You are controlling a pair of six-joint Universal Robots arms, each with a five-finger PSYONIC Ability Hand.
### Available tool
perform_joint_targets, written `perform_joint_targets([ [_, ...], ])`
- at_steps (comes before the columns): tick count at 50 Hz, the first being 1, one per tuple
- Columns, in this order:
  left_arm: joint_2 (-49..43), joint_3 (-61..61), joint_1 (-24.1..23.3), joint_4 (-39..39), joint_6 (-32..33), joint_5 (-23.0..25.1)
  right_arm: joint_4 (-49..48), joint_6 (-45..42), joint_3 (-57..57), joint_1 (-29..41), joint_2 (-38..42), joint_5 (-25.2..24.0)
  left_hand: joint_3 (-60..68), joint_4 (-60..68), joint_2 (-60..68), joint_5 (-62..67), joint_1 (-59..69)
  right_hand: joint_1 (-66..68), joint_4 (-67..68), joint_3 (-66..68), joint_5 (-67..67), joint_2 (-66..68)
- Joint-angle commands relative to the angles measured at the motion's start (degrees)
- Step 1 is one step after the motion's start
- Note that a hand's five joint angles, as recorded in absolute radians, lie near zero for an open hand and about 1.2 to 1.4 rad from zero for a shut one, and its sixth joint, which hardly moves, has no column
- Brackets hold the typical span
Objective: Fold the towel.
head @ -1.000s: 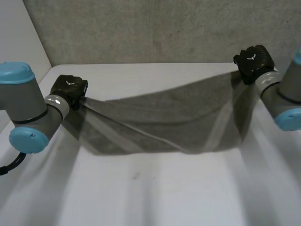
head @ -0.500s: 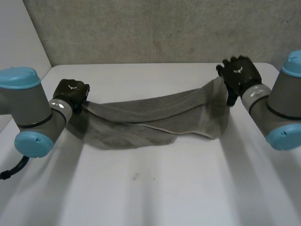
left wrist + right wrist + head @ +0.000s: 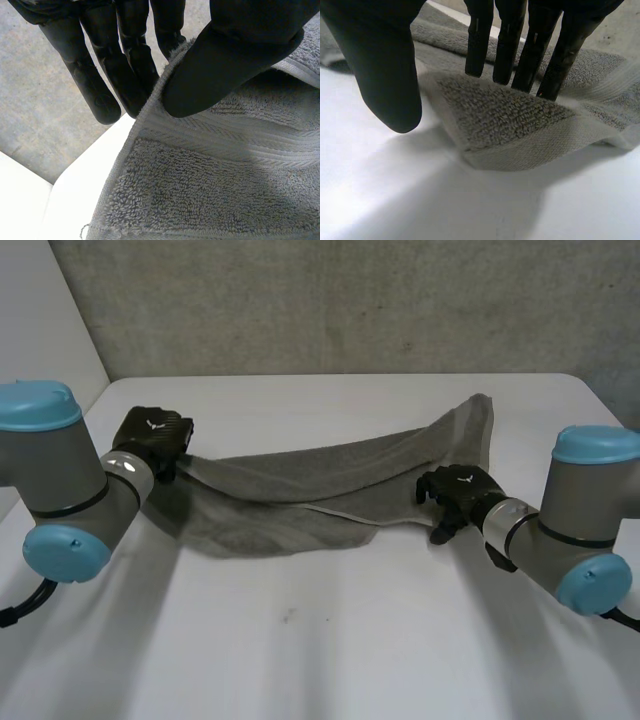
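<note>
1. White desk (image 3: pixel 330 640) is the biggest thing. It stands in front of a rough grey wall (image 3: pixel 330 300).
2. Next comes the grey towel (image 3: pixel 300 490), which lies across the middle of the desk. Its long side runs from the left hand over to the right side. The right end bends away toward the far edge of the desk. The towel is rumpled and doubled over on itself along its length.
3. The left arm (image 3: pixel 60 470) and the right arm (image 3: pixel 580 530) reach in from the two sides.
4. The left hand (image 3: pixel 152 438) is at the towel's left end. Its thumb (image 3: pixel 235 55) squeezes the towel's edge tight against its fingers (image 3: pixel 125 60). That end is held a little above the desk.
5. The right hand (image 3: pixel 455 490) is low at the towel's near edge, toward the right end. Its fingers (image 3: pixel 520 45) are straight, with their tips right at a folded bit of towel. Its thumb (image 3: pixel 380 65) stays apart from them over bare desk. This hand holds nothing.
</note>
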Motion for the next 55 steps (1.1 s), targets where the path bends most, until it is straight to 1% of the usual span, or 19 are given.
perform_joint_targets([
  [1, 0.0, -0.4, 0.0, 0.1, 0.0, 0.1, -1.4, -0.3, -3.1, 0.0, 3.2, 0.4, 10.3, 10.2, 10.2, 10.5, 11.8, 38.7, 33.6, 33.5, 34.9, 33.6],
  [2, 0.0, -0.5, 0.0, 0.1, 0.0, 0.1, -1.5, -0.3, -3.2, -0.1, 2.9, 0.5, 10.3, 10.2, 10.2, 10.5, 11.8, 50.3, 45.2, 45.1, 46.5, 45.2],
  [6, 0.0, -0.5, 0.0, 0.0, 0.2, 0.1, -1.8, 0.0, -3.0, -0.3, 0.7, 0.9, 10.3, 10.2, 10.2, 10.5, 11.8, 50.4, 45.3, 45.2, 46.6, 45.3],
  [13, 3.5, -1.1, -0.4, -0.5, 0.8, -0.1, 0.3, -1.0, -1.0, -0.8, -13.2, 0.6, 10.3, 10.2, 10.2, 10.5, 11.8, 50.4, 45.3, 45.2, 46.6, 45.3],
  [16, 5.2, -1.5, -0.4, -0.6, 0.8, -0.1, 3.2, -1.2, -1.2, -1.0, -15.2, 0.1, 10.3, 10.2, 10.2, 10.5, 11.8, 50.4, 45.3, 45.2, 46.6, 45.3],
  [18, 9.6, -2.3, -0.4, -1.9, 0.8, -0.1, 11.7, -5.3, -2.3, -3.5, -19.2, -0.3, 10.3, 10.2, 10.2, 10.5, 11.8, 50.4, 45.3, 45.2, 46.6, 45.3],
  [19, 9.6, -2.3, -0.4, -1.9, 0.8, -0.1, 11.8, -5.3, -2.3, -3.5, -19.2, -0.3, 10.3, 10.2, 10.2, 10.5, 11.8, 50.4, 45.3, 45.2, 46.6, 45.3],
  [21, 14.5, -3.2, -0.6, -4.5, 0.9, -0.1, 19.1, -13.2, -3.1, -7.7, -23.3, -0.6, 10.3, 10.2, 10.2, 10.5, 11.8, 50.4, 45.3, 45.2, 46.6, 45.3],
  [24, 17.0, -3.4, -0.7, -5.8, 1.0, 0.0, 21.9, -17.0, -3.5, -9.2, -25.1, -0.6, 10.3, 10.2, 10.2, 10.5, 11.8, 50.4, 45.3, 45.2, 46.6, 45.3],
  [26, 22.9, -3.2, -1.3, -7.9, 2.1, 0.0, 25.4, -21.5, -6.2, -10.1, -30.5, 0.0, 10.3, 10.2, 10.2, 10.5, 11.8, 50.4, 45.3, 45.2, 46.6, 45.3],
  [27, 22.9, -3.2, -1.3, -7.9, 2.2, 0.0, 25.4, -21.5, -6.3, -10.1, -30.5, 0.0, 10.3, 10.2, 10.2, 10.5, 11.8, 50.4, 45.3, 45.2, 46.6, 45.3],
  [29, 28.5, -2.6, -1.7, -8.8, 4.4, 0.3, 26.5, -21.6, -9.9, -10.3, -36.3, 0.1, 10.3, 10.2, 10.2, 10.5, 11.8, 50.4, 45.3, 45.2, 46.6, 45.3],
  [34, 32.6, -1.2, -1.7, -9.5, 9.4, 0.5, 28.4, -21.6, -14.8, -11.6, -40.4, -0.1, 10.3, 10.2, 10.2, 10.5, 11.8, 50.4, 45.3, 45.2, 46.6, 45.3],
  [38, 32.1, -0.8, -1.8, -11.5, 12.1, 0.5, 32.1, -22.3, -16.4, -12.6, -39.5, -0.7, 10.3, 10.2, 10.2, 10.5, 11.8, 50.4, 45.3, 45.2, 46.6, 45.3],
  [41, 29.2, -0.8, -2.0, -14.4, 14.3, 0.5, 35.4, -24.3, -16.6, -13.6, -35.3, -1.3, 10.3, 10.2, 10.2, 10.5, 11.8, 50.4, 45.3, 45.2, 46.6, 45.3],
  [43, 24.3, -0.7, -2.4, -17.3, 15.9, 0.5, 36.9, -27.2, -16.0, -13.2, -29.9, -1.6, 10.3, 10.2, 10.2, 10.5, 11.8, 50.4, 45.3, 45.2, 46.6, 45.3],
  [46, 21.7, -0.7, -2.9, -18.6, 16.5, 0.5, 37.1, -28.5, -15.9, -12.8, -27.4, -0.9, 10.3, 10.2, 10.2, 10.5, 11.8, 50.4, 45.3, 45.2, 46.6, 45.3],
  [48, 15.7, -0.2, -3.4, -19.9, 16.7, 0.5, 37.2, -30.6, -15.8, -11.7, -23.0, -0.3, 10.3, 10.2, 10.2, 10.5, 11.8, 50.4, 45.3, 45.2, 46.6, 45.3],
  [55, 4.4, 5.6, -3.6, -19.9, 16.9, 0.0, 36.4, -32.5, -19.1, -7.4, -13.3, 2.0, 10.3, 10.2, 10.2, 10.5, 11.8, 50.4, 45.3, 45.2, 46.6, 45.3],
])
